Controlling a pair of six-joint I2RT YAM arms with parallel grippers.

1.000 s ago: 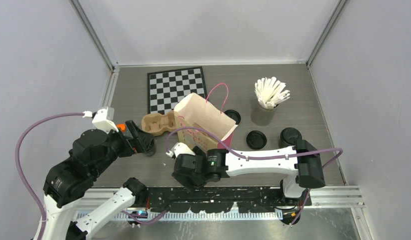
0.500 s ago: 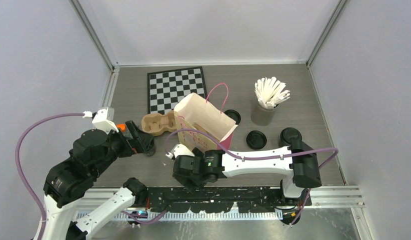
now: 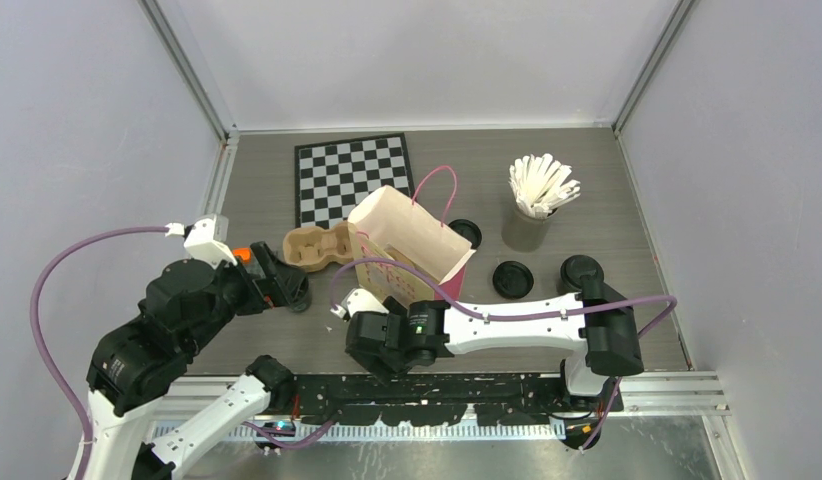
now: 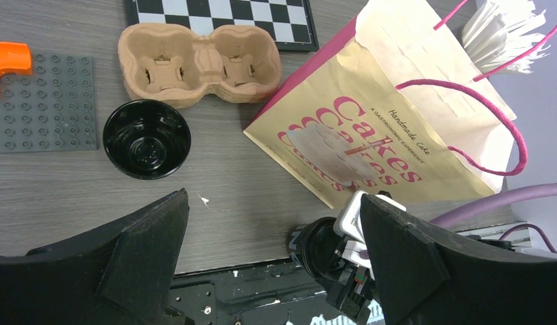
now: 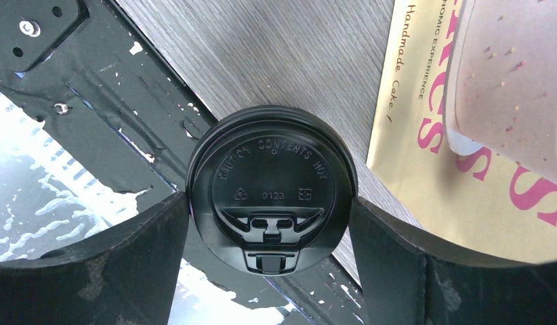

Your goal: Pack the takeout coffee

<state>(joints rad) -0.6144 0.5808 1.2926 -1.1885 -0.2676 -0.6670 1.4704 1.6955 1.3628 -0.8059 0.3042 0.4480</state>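
Observation:
My right gripper point(image 5: 270, 203) is shut on a black cup with a lid point(image 5: 272, 193) on, one finger on each side of it, over the table's near edge beside the paper bag point(image 5: 465, 135). From above, the right wrist point(image 3: 387, 338) hides this cup. My left gripper point(image 4: 274, 203) is wide open and empty. It hangs above the table near an open black cup point(image 4: 147, 139), which also shows in the top view point(image 3: 298, 294). A third black cup point(image 3: 580, 272) stands at the right. Two more black lids lie flat, one point(image 3: 512, 279) by that cup and one point(image 3: 468, 233) behind the bag.
The cream and pink paper bag point(image 3: 407, 245) stands open mid-table. A brown two-pocket cup tray point(image 3: 317, 246) lies left of it. A grey cup of white sticks point(image 3: 528, 222) stands at the back right. A checkerboard point(image 3: 352, 178) lies behind. A grey studded plate point(image 4: 45, 101) with an orange piece is at the left.
The right arm has closed its gripper on the cup. The left arm has not moved.

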